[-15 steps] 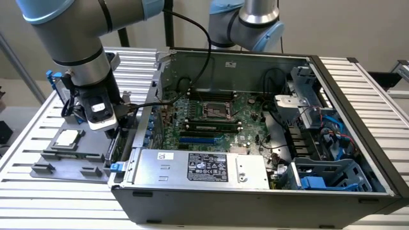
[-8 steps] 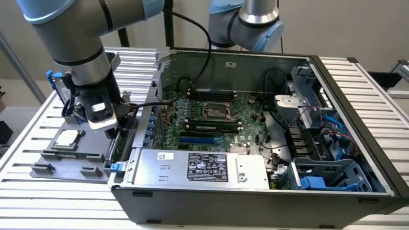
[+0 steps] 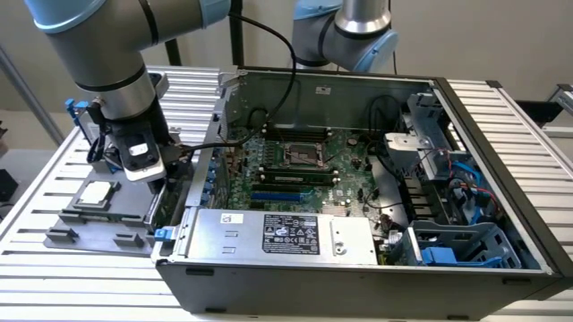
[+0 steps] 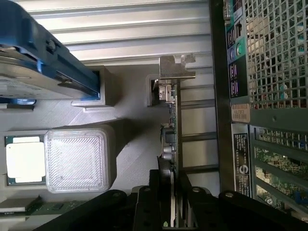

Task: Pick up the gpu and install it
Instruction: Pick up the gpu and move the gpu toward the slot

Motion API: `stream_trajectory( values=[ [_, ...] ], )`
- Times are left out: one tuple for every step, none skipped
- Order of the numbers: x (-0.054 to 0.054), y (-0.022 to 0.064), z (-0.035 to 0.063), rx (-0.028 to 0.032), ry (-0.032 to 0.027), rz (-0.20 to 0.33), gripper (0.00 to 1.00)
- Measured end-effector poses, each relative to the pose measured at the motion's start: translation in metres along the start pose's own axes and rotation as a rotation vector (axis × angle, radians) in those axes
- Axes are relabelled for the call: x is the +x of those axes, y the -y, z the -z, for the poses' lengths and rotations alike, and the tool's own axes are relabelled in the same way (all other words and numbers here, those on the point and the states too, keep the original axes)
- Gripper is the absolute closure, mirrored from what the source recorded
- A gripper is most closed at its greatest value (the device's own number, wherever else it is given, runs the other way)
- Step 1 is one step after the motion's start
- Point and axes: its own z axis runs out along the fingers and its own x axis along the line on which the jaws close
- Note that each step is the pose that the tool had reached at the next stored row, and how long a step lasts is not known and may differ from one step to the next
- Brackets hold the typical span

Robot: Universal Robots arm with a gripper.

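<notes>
Gripping: the gripper [image 4: 174, 186] is clenched on the gpu [image 4: 173, 134], one finger on each flat face of the card, which the wrist view sees edge-on.
Gpu place: over the grey parts tray [image 4: 130, 120], just beside the outer wall of the computer case [image 3: 358, 285], with its silver bracket [image 4: 176, 67] at the end far from the fingers.
Arm place: in the exterior view the gripper [image 3: 147, 176] hangs low over the tray [image 3: 98, 225], on the exterior view's left of the case.
Done: the grasp looks made, judging by how closely the fingers hug the card.
Unclear: I cannot tell whether the card is free of the tray's stand.
Left: carrying the card into the case and seating it on the motherboard [image 3: 331, 151]; the blue slot [image 3: 282, 196] looks unfilled.
Progress: an early stage by my reading, pick-up in hand and install not yet begun.
Count, cards: one gpu.
Count, tray parts: one CPU chip [image 4: 21, 161], one hard drive [image 4: 29, 62] with blue rails.
Count, cases: one, lying open.
Count, grippers: one.
</notes>
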Motion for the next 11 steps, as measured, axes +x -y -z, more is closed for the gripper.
stream_trajectory(
  values=[
    [0.0,0.0,0.0,0.0,0.0,0.0,1.0],
    [0.0,0.0,0.0,0.0,0.0,0.0,1.0],
    [0.0,0.0,0.0,0.0,0.0,0.0,1.0],
    [0.0,0.0,0.0,0.0,0.0,0.0,1.0],
    [0.0,0.0,0.0,0.0,0.0,0.0,1.0],
    [0.0002,0.0001,-0.0001,-0.0001,0.0002,0.001,1.0],
    [0.0008,0.0001,-0.0001,-0.0003,0.0002,0.004,1.0],
    [0.0018,0.0002,0.0,-0.0004,-0.0001,0.01,1.0],
    [0.003,0.0003,0.0,-0.0006,-0.0006,0.017,1.0],
    [0.004,0.0004,0.0001,-0.0009,-0.0009,0.024,1.0],
    [0.005,0.0005,0.0001,-0.0012,-0.0012,0.031,1.0]
  ],
)
